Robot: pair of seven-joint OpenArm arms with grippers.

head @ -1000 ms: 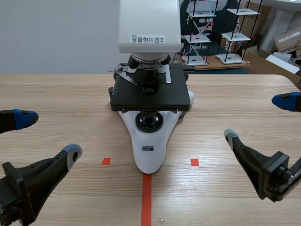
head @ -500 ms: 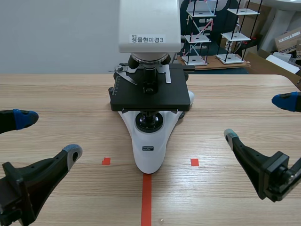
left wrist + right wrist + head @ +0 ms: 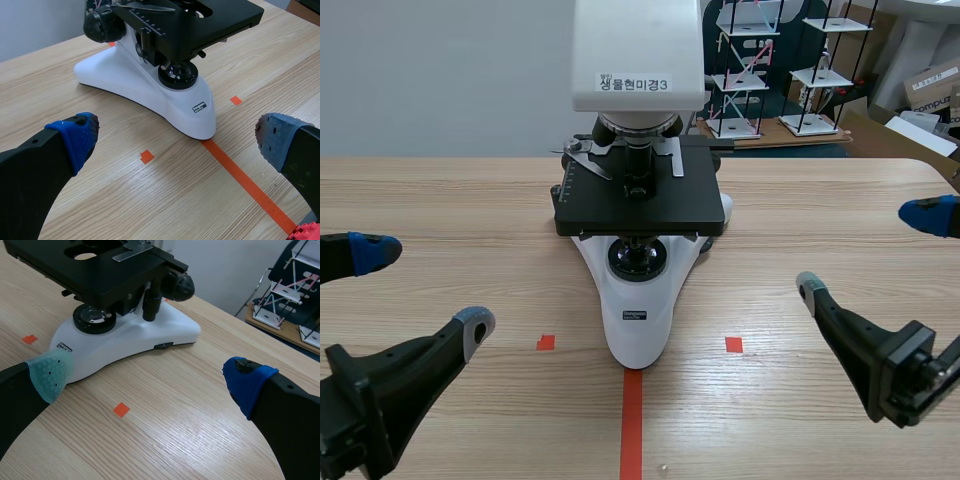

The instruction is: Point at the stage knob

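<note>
A white microscope with a black stage stands at the table's middle, its base on the red tape line. In the right wrist view the stage knob hangs as a black stem under the stage, beside the round focus knob. In the scene view it shows only as a small black stub under the stage's right edge. My left gripper is open at the near left, well apart from the microscope. My right gripper is open at the near right, also apart. Both are empty.
The wooden table stretches on both sides of the microscope. Behind its far right edge stand small shelf models and cardboard boxes. Another focus knob sits on the microscope's left side.
</note>
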